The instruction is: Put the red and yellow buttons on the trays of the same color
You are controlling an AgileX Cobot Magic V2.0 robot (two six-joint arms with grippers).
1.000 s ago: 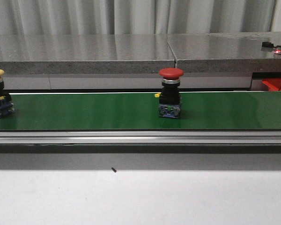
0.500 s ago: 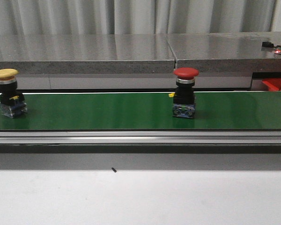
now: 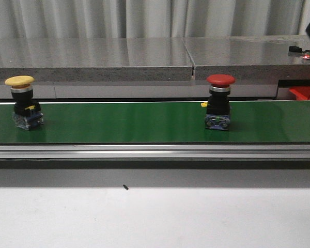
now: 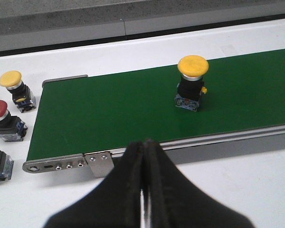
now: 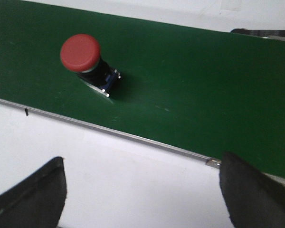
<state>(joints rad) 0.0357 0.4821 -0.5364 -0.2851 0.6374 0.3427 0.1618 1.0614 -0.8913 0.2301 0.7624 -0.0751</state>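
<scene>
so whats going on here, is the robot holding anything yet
Not yet. A yellow button and a red button stand upright on the green conveyor belt, untouched. The left gripper is shut and empty near the belt's end, where spare buttons sit on the table. The right gripper is open, short of the red button.

- A green conveyor belt [image 3: 119, 124] runs across the middle of the front view, edged by a silver rail [image 3: 144, 151].
- A grey stone-like counter [image 3: 93, 57] spans the upper frame.
- Pale curtains [image 3: 144, 18] hang along the top.
- A small dark speck [image 3: 125, 187] lies on the white tabletop [image 3: 155, 217] at lower centre.
</scene>
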